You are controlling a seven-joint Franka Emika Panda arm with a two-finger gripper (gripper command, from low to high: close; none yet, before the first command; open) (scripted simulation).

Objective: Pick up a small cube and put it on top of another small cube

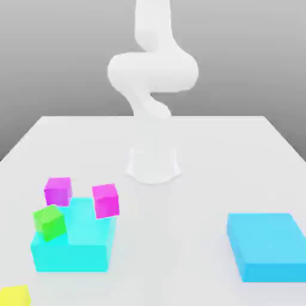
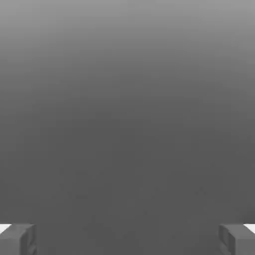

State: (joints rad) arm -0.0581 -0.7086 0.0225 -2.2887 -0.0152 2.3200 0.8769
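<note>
White table [image 1: 209,155]: yellow cube [image 1: 14,295] well apart from open tool [image 2: 127,239].

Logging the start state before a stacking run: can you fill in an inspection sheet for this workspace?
Surface: white table, flat.
Job's things: yellow cube at the exterior view's lower left corner, on the table, untouched.
Clutter: two magenta cubes and a green cube around a cyan block; second cyan block on the exterior view's right.
Grippers: gripper open, holding nothing.
Cables: nothing seen.
Surroundings: plain grey backdrop.
</note>
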